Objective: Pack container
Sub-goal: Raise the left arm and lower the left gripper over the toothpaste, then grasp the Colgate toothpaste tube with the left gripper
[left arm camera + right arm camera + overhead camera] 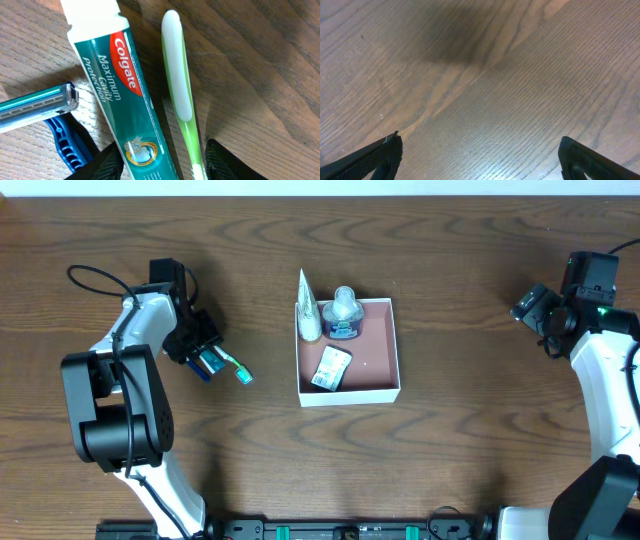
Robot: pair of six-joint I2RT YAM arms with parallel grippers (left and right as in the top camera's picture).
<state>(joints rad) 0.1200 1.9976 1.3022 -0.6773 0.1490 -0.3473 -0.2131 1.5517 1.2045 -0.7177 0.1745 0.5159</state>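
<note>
The container (398,352), a square white-walled box with a pinkish-brown inside, sits at the table's middle. It holds a white tube (308,317), a small round jar (344,313) and a flat sachet (331,367). My left gripper (205,352) is low at the table's left. In the left wrist view its fingers (162,156) are half open and straddle a teal Colgate toothpaste tube (117,85) and a green-and-white toothbrush (179,75), both lying on the wood. My right gripper (538,310) is open and empty at the far right, over bare table (480,150).
A razor with a blue handle (42,104) lies just left of the toothpaste, beside my left finger. It also shows in the overhead view (200,368). The table (470,460) is dark wood.
</note>
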